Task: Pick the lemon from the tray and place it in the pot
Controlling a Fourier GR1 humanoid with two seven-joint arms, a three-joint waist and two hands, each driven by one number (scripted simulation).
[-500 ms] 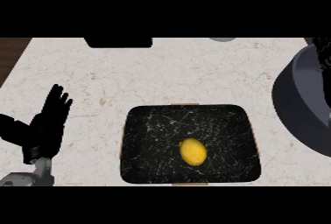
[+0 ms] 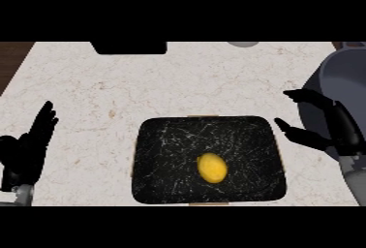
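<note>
A yellow lemon (image 2: 212, 167) lies in the lower middle of a black, white-scratched tray (image 2: 164, 145) on the pale stone counter. The grey pot (image 2: 342, 77) stands at the right edge, only partly in view. My right hand (image 2: 330, 127) is at the right, between the tray's right rim and the pot, fingers and thumb spread open, holding nothing. It is apart from the lemon. My left hand (image 2: 30, 145) rests open at the left edge, fingers pointing up.
A black object (image 2: 129, 47) sits at the counter's far edge, upper left. A small grey round thing (image 2: 244, 44) shows at the top. Dark wood (image 2: 14, 63) borders the counter at the upper left.
My right hand has come into view at the right, beside the tray. The left hand has shifted slightly lower and to the left. The lemon has not moved.
</note>
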